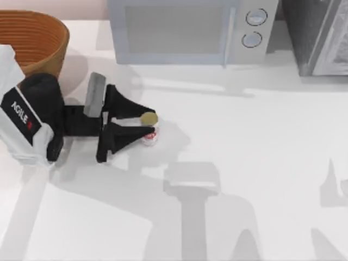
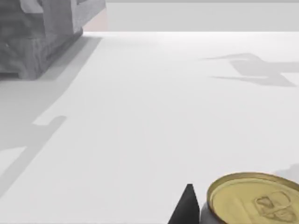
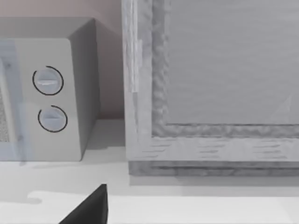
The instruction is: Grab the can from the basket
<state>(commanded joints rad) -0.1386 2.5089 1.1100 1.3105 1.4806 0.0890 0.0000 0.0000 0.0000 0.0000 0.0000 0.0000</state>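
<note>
Small white can with red label and gold-tan top (image 1: 149, 126) between my left hand's (image 1: 145, 127) black fingers, closed on it, over the white bench (image 1: 255, 141), right of the orange-brown woven wicker basket (image 1: 38, 38).

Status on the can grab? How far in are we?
Done: the can is out of the basket, which stands at the table's back left corner. In hand: the left gripper has its fingers on either side of the can, right of the basket; the left wrist view shows the can's gold top close to a fingertip. Left: little, perhaps setting it down and releasing. One finger of the right gripper shows near the microwave.
</note>
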